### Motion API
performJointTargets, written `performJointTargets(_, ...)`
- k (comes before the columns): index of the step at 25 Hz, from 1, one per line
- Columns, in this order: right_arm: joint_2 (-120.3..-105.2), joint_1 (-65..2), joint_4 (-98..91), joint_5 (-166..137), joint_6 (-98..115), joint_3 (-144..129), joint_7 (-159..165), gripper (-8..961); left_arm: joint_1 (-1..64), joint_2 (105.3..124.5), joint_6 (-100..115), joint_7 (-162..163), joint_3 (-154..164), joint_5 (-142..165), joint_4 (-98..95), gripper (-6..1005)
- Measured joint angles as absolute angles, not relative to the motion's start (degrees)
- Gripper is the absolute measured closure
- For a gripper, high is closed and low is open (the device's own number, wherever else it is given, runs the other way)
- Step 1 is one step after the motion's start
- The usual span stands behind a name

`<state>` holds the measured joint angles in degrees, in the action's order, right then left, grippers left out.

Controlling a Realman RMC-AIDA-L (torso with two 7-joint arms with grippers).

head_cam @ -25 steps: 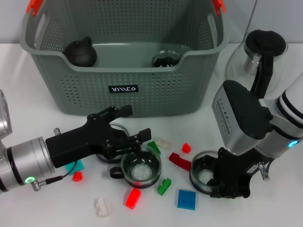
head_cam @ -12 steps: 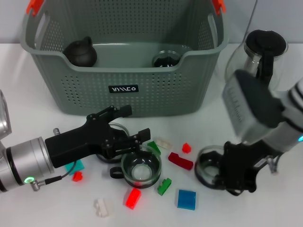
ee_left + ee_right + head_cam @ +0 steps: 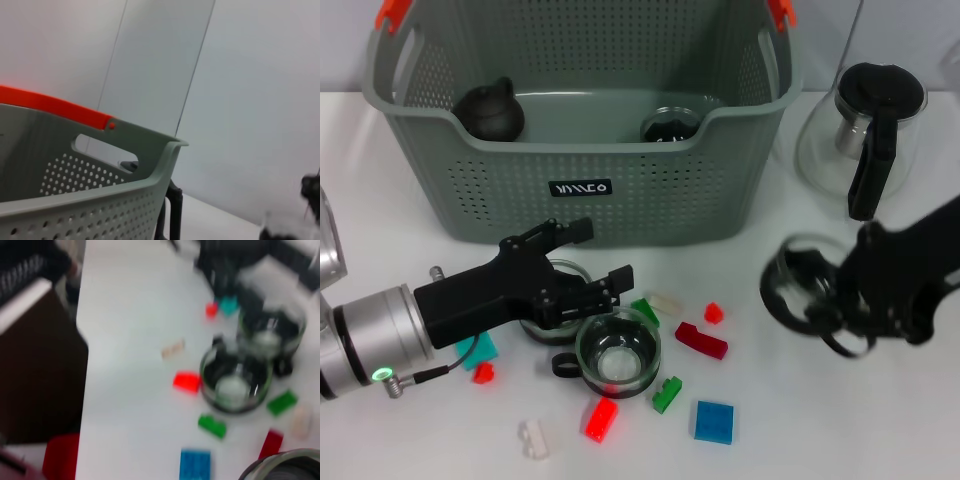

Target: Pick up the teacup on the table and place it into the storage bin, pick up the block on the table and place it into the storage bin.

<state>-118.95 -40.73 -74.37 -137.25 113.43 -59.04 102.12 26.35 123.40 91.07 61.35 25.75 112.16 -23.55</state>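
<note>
Taking the storage bin (image 3: pixel 585 120) as the landmark, the left gripper (image 3: pixel 582 262) is seen low in front of its front wall, with its fingers spread wide above a glass teacup (image 3: pixel 552 318) on the table (image 3: pixel 380 250). A second glass teacup (image 3: pixel 617 355) stands just in front of that one, farther from the bin. Scattered around these, in front of the bin, are a teal block (image 3: pixel 478 350), small red blocks (image 3: pixel 601 419), green blocks (image 3: pixel 667 394), a dark red block (image 3: pixel 701 340) and a blue block (image 3: pixel 714 421). Inside the bin a dark teapot (image 3: pixel 490 110) and a glass cup (image 3: pixel 671 126) are seen. Off the bin's right front corner, the right gripper (image 3: pixel 840 300) is clamped on a third glass teacup (image 3: pixel 805 290), lifted off the table and blurred. A glass pitcher (image 3: pixel 865 125) stands beside the bin's right wall.
</note>
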Motion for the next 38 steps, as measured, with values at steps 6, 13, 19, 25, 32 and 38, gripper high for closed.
performJointTargets(6, -117.33, -41.7, -78.15, -128.64, 113.96, -59.49, 107.19, 891, 26.26, 123.39, 90.87, 61.27, 25.75, 112.14, -23.58, 131)
performJointTargets(13, -116.48, -44.57, -81.63, -122.99, 114.04, -59.93, 111.98, 892, 25.26, 123.4, 89.24, 61.24, 25.75, 112.32, -23.67, 133)
performJointTargets(19, -116.22, -51.36, -82.67, -117.64, 112.75, -54.2, 116.2, 892, 24.88, 123.47, 89.2, 61.17, 25.75, 112.41, -23.63, 134)
performJointTargets(25, -115.18, -57.67, -79.33, -120.77, 104.86, -49.4, 118.66, 892, 25.16, 123.43, 89.41, 61.17, 25.75, 112.19, -23.55, 136)
performJointTargets(32, -111.81, -66.37, -59.0, -133.27, 87.1, -50.25, 116.98, 892, 25.52, 123.39, 89.46, 61.17, 26.04, 112.28, -23.55, 137)
performJointTargets(38, -111.29, -69.7, -43.56, -137.34, 74.81, -50.32, 111.41, 893, 25.39, 123.4, 89.45, 61.17, 25.96, 112.53, -23.55, 138)
